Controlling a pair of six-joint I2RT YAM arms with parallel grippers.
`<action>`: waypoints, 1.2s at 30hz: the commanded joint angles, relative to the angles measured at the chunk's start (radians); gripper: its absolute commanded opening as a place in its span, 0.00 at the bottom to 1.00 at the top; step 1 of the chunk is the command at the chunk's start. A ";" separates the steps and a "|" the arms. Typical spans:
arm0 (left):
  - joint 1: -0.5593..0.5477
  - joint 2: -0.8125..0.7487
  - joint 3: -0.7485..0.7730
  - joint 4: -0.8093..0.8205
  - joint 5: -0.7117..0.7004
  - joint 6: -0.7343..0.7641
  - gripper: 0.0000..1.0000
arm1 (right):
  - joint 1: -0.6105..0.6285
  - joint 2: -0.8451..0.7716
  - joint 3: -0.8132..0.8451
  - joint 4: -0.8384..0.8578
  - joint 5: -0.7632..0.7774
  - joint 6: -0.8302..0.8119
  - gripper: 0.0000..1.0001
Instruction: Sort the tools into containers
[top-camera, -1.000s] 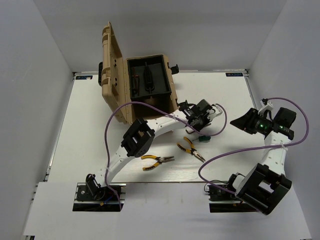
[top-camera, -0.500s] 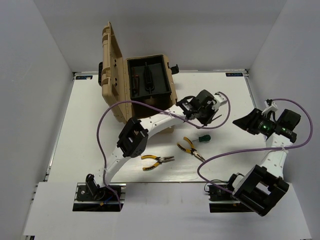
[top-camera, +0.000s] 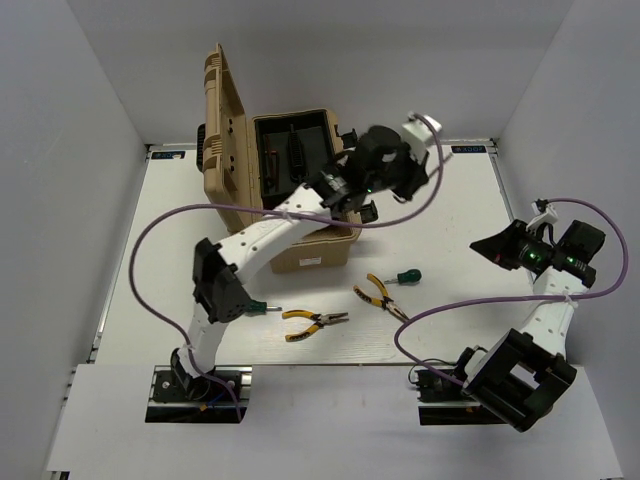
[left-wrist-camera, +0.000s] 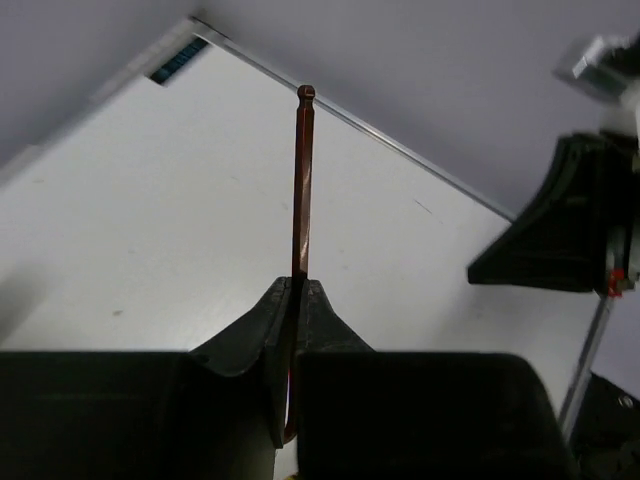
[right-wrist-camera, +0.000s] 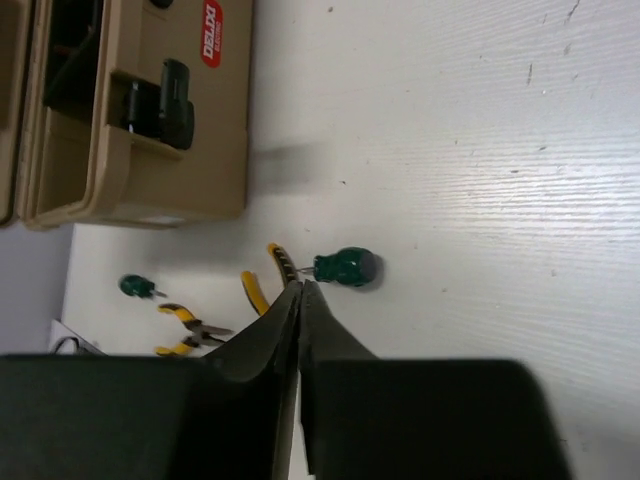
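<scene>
Gripping a thin hex key (left-wrist-camera: 303, 180) in the left claw (left-wrist-camera: 297, 285), raised beside the open toolbox (top-camera: 310, 252). Holding the right claw (right-wrist-camera: 300, 285) closed, empty, above the bench (top-camera: 450, 200). Noting a green screwdriver (right-wrist-camera: 345, 267) lying there near pliers (top-camera: 380, 295).

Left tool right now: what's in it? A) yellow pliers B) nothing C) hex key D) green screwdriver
C: the left wrist view shows the left tool shut on a thin dark hex key, whose long shaft sticks out past the fingertips.
</scene>
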 joint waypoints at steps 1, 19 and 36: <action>0.066 -0.144 -0.045 0.039 -0.163 -0.002 0.00 | 0.011 -0.004 -0.006 -0.007 -0.049 -0.013 0.00; 0.397 -0.036 -0.128 -0.056 -0.662 -0.001 0.00 | 0.229 0.026 0.010 -0.009 0.141 -0.051 0.00; 0.482 0.044 -0.102 -0.116 -0.697 -0.021 0.21 | 0.388 0.163 0.131 -0.194 0.114 -0.332 0.47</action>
